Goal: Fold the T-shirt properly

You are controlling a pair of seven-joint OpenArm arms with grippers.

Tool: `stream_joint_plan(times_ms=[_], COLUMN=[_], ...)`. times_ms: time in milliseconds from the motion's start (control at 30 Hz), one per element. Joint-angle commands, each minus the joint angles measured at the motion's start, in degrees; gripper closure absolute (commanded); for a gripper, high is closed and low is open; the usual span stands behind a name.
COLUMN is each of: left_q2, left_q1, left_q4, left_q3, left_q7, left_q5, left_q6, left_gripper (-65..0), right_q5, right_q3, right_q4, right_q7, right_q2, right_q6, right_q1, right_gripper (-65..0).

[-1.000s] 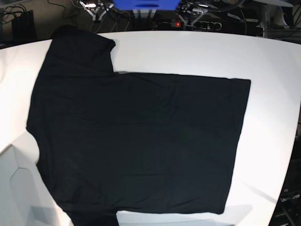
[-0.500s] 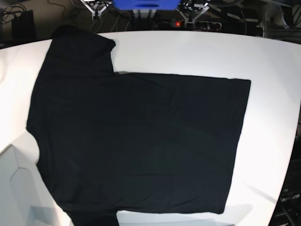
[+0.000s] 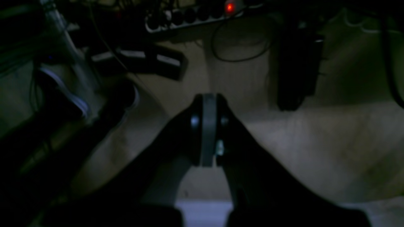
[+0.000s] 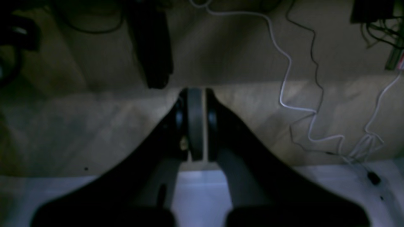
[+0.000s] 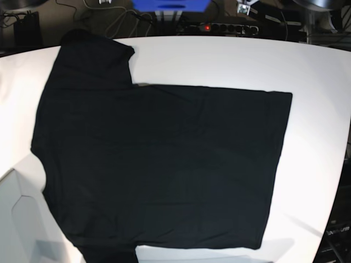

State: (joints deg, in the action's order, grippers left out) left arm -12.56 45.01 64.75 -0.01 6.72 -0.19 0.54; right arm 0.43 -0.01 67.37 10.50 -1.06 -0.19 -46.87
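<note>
1. Although no fold has yet been made, the large plain black short-sleeved cloth T-shirt (image 5: 159,164) is shown spread flat on the white round-edged table (image 5: 230,60), one sleeve extended toward the far left and the hem lying at the right.
2. Seen from its wrist camera, the left gripper (image 3: 206,130) has its jaws pressed together on nothing, above a dim floor with a black power strip (image 3: 192,17).
3. Likewise, the right gripper (image 4: 194,124) is closed and empty, with a white cable (image 4: 300,82) trailing on the floor beyond it.
4. Only the tips of the grippers appear in the base view, so a long approach is judged necessary; a misjudged descent could press the closed jaws into the cloth.
5. Black fabric offers little contrast, so an edge may be missed, or two layers pinched together.
6. Uneven lifting by the two arms would probably skew or wrinkle the fold.
</note>
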Motion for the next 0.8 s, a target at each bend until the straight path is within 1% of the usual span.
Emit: stream_joint_plan(times_ms=[0,133,233,300,367,433,500,633,700,767], left_q2=[-0.85,-3.58,-5.25,-5.86,-6.92,-8.67,-9.64,-8.85,-7.79,-6.65], left_q1=[2.85,9.45,13.84,15.95,17.45,18.06,18.24,17.89,17.71,16.30], left_q4=[4.39,16.61,24.79,29.45,33.49,37.01,39.64,43.60,44.92,46.33], left_q3=[-0.03,-0.12,-3.20,-6.45,-8.74,-9.62,-10.41,-14.45,-16.56,-18.23], left_q7=[-0.79,-0.79,-0.79,-0.70,-0.70,-0.61,-0.61,-0.61,-0.61,-0.61], left_q5=[0.05,-0.65,-5.66,-9.97,-12.34,-13.13,-13.22,-13.40,-13.40,-13.66], left_q6=[-0.23,0.04,-0.23,-0.32,-0.32,-0.40,-0.40,-0.40,-0.40,-0.40], left_gripper=[0.0,0.0,0.0,0.0,0.0,0.0,0.0,-0.5,-6.1,-16.0], right_q5=[0.32,0.32,0.32,0.32,0.32,0.32,0.32,0.32,0.32,0.32], right_q3=[0.14,0.14,0.14,0.23,0.58,0.67,0.67,1.99,2.25,2.25], right_q4=[4.05,15.31,23.22,29.11,34.65,40.10,44.58,49.15,49.51,49.51], right_q7=[-0.70,-0.70,-0.70,-0.70,-0.70,-0.70,-0.70,-0.70,-0.79,-0.70], right_q2=[-0.21,-0.74,-2.15,-2.76,-4.08,-4.52,-4.70,-4.52,-4.43,-4.35], right_q6=[0.41,0.41,0.41,0.41,0.41,0.41,0.41,0.41,0.41,0.41], right_q1=[-2.84,-10.40,-15.68,-18.93,-21.74,-23.94,-25.17,-24.73,-22.53,-20.69], right_gripper=[0.0,0.0,0.0,0.0,0.0,0.0,0.0,0.0,0.0,0.0])
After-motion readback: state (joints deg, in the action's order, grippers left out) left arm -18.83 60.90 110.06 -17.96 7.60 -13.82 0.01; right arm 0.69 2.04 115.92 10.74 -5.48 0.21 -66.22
